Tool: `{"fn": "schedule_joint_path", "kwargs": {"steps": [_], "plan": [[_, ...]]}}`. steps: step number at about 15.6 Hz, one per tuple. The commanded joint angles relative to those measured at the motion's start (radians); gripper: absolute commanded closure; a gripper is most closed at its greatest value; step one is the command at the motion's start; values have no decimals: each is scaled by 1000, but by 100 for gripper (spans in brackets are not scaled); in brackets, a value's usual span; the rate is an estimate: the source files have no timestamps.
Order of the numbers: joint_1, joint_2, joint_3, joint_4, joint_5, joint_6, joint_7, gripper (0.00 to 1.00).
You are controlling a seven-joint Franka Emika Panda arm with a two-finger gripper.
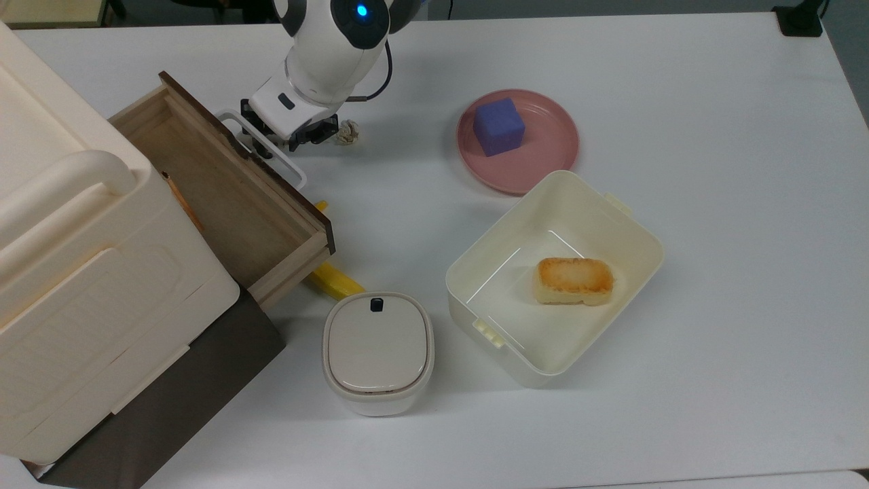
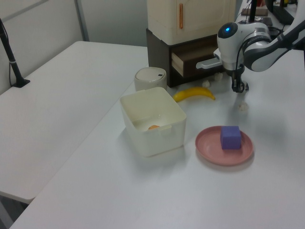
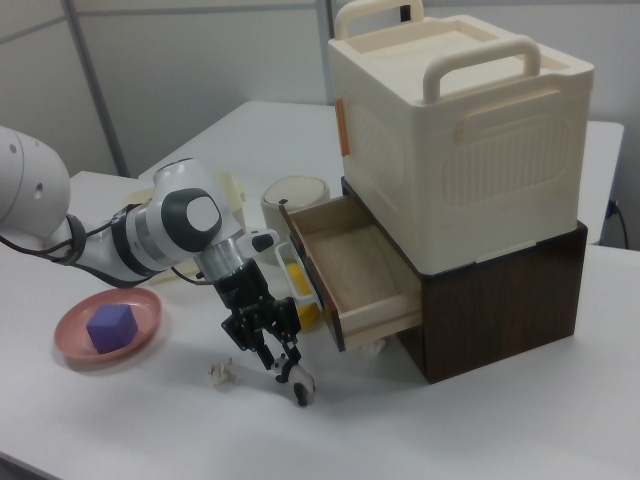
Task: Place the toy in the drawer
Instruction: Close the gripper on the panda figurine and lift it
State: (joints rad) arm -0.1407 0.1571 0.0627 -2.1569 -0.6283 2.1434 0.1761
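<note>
The toy point(image 3: 299, 385) is still on the table point(image 1: 679, 102), my gripper closing around it, just outside the open drawer point(image 3: 352, 262) near its white handle point(image 1: 261, 146). A paper ball point(image 1: 347, 132) lies close by. I read no writing.

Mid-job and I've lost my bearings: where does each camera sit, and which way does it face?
Top view: overhead, facing straight down on the table; arm enters from the top edge, hand beside the drawer.
Left view: raised, facing the drawer's front across the table; arm at the left view's right.
Right view: raised, facing the drawer's side; arm from the right view's left.
Shared: left and right views both show the purple cube.
</note>
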Motion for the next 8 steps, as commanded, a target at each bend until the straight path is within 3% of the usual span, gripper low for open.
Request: {"fn": "schedule_joint_path", "kwargs": {"steps": [1,8], "plan": [[0,24,-4,-31,-4,43,45,100],[3,-47,-3,-29,13,30,48,100]]}}
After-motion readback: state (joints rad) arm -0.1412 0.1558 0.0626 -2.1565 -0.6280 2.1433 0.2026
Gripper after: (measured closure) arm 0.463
